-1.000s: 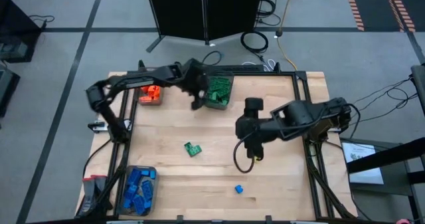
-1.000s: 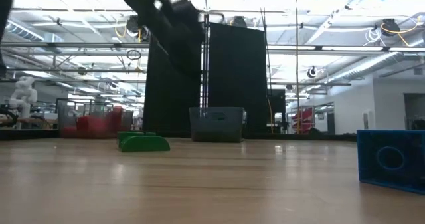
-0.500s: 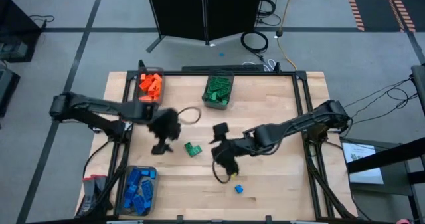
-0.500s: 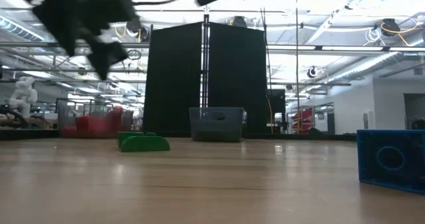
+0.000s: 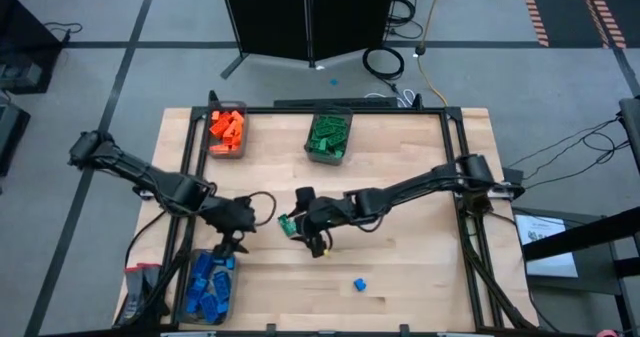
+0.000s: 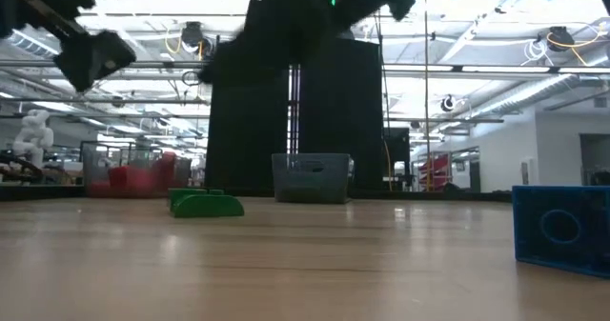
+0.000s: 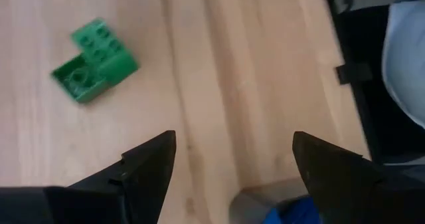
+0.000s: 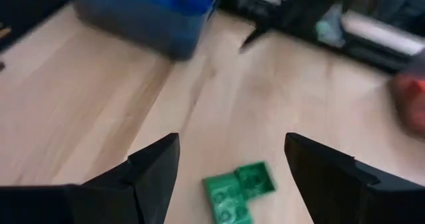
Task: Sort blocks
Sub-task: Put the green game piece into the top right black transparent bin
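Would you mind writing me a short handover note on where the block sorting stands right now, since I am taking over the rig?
Left claw: open, empty, by the blue bin at the table's front left.
Right claw: open, empty, just above the loose green block at mid-table, not yet gripping it.
Done: orange blocks sit in the back-left bin, green blocks in the back-centre bin, blue blocks in the front-left bin.
Left: the loose green block goes to the green bin; one loose blue block near the front edge goes to the blue bin.
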Available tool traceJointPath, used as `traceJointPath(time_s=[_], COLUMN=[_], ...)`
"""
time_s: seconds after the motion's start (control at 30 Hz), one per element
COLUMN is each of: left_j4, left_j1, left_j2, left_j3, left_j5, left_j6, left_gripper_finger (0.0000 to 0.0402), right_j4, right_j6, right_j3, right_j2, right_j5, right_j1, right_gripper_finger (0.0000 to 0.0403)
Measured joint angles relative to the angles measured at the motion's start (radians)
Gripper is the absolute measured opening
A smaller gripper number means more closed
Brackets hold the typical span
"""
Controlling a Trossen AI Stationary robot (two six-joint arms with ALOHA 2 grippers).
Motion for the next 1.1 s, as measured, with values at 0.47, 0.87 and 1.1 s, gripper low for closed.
traceJointPath(time_s=[0.47, 0.87, 1.1], left_j4=[0.034, 0.034, 0.034], left_j1=[-0.054, -0.058, -0.058], left_j2=[0.001, 0.001, 0.001], left_j3=[0.000, 0.000, 0.000], left_j5=[-0.058, -0.058, -0.075], left_j6=[-0.017, -0.016, -0.009], left_gripper_finger=[0.0301, 0.0301, 0.0301], right_j4=[0.031, 0.030, 0.030], right_j6=[0.038, 0.048, 0.044], right_j3=[-0.001, 0.000, 0.000], right_j2=[0.180, 0.233, 0.236], right_j5=[-0.059, -0.113, -0.140], right_j1=[-0.074, -0.112, -0.112], right_gripper_finger=[0.0267, 0.0265, 0.0164])
